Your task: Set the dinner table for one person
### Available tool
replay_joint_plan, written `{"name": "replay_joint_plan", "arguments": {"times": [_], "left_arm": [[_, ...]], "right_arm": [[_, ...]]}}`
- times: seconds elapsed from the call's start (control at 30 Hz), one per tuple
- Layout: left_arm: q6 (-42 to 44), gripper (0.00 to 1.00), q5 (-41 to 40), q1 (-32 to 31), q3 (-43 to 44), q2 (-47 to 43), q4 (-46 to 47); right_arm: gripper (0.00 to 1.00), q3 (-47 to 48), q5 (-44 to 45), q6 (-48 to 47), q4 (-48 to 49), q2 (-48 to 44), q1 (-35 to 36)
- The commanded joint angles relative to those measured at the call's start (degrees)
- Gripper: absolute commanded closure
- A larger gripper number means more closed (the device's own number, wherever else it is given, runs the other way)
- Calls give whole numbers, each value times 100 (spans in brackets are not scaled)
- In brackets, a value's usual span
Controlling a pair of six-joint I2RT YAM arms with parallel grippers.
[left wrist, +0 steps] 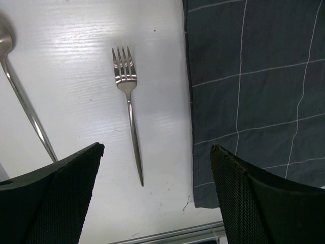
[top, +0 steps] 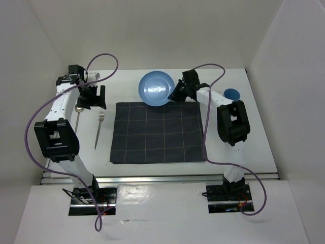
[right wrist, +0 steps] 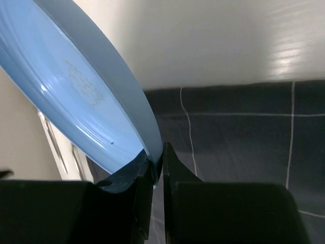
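My right gripper is shut on the rim of a light blue plate and holds it tilted over the far edge of the dark grey checked placemat on the white dinner table. In the right wrist view the plate fills the left and the gripper pinches its rim. My left gripper is open and empty, hovering above the table left of the placemat. A steel fork lies below it; in the left wrist view the fork lies between the open jaws.
A steel spoon lies left of the fork, also in the left wrist view. A small blue round dish stands at the back right. White walls enclose the table; an aluminium rail runs along its near edge.
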Motion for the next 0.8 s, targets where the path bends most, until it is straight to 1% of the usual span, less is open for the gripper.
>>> {"name": "replay_joint_plan", "arguments": {"times": [0.0, 0.03, 0.1, 0.13, 0.23, 0.33, 0.37, 0.47, 0.63, 0.77], "left_arm": [[139, 7, 183, 111, -151, -294, -33], [209, 7, 183, 111, -152, -364, -33], [261, 7, 183, 111, -266, -365, -33], [262, 7, 183, 111, -266, -365, -33], [262, 7, 183, 111, -266, -365, -33], [262, 7, 235, 111, -214, -312, -95], [262, 7, 287, 111, -213, -312, -95], [262, 8, 340, 111, -213, -312, -95], [262, 8, 341, 111, -266, -312, -95], [262, 8, 341, 111, -266, -312, -95]], "right_arm": [[100, 337, -1096, -1541, -1058, -519, -41], [100, 416, -1263, -1719, -1342, -520, -41], [100, 312, -1720, -2080, -1747, -572, -41], [100, 259, -1861, -2342, -2106, -573, -41], [100, 13, -1933, -2669, -2644, -573, 12], [100, -330, -2160, -2819, -2593, -573, 125], [100, -331, -2309, -2820, -2593, -573, 126], [100, -331, -2311, -2943, -2865, -423, 239], [100, -410, -1968, -3075, -2936, -362, 450], [100, -568, -1845, -3022, -2883, -309, 451]]}}
